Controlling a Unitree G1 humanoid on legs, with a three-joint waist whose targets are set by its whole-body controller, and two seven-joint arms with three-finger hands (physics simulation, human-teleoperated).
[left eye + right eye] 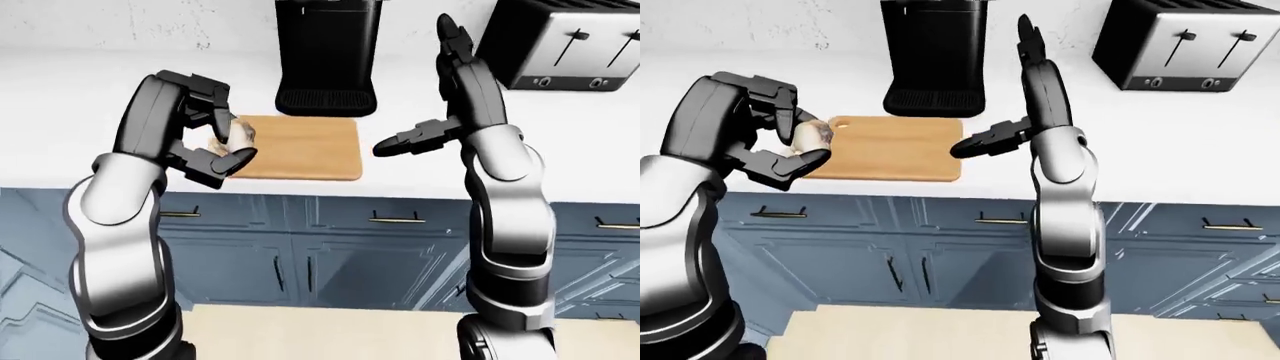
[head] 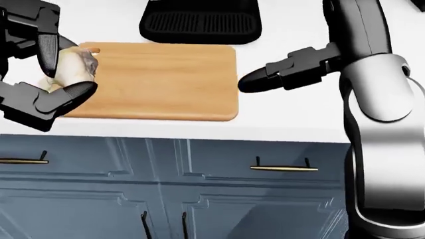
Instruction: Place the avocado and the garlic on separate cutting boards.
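garlic (image 2: 71, 67) sits clasped between the left hand's (image 2: 41, 74) black fingers (image 2: 48, 47).

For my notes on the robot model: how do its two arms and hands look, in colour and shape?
Both arms have glossy silver-grey rounded shells with black joint segments. The left hand and right hand are matte black, with blocky links and tapered rounded fingertips. No cables or markings show.

The black left hand (image 1: 775, 142) has its fingers closed round a pale, papery garlic bulb (image 1: 812, 136). Just right of that hand a rectangular wooden cutting board (image 1: 902, 150) lies on the white tabletop (image 1: 1160, 150). The right hand (image 1: 985, 139) hovers with fingers together beside the board's right edge. Above both hands stand a black coffee machine (image 1: 936, 56) and a silver toaster (image 1: 1190, 45).
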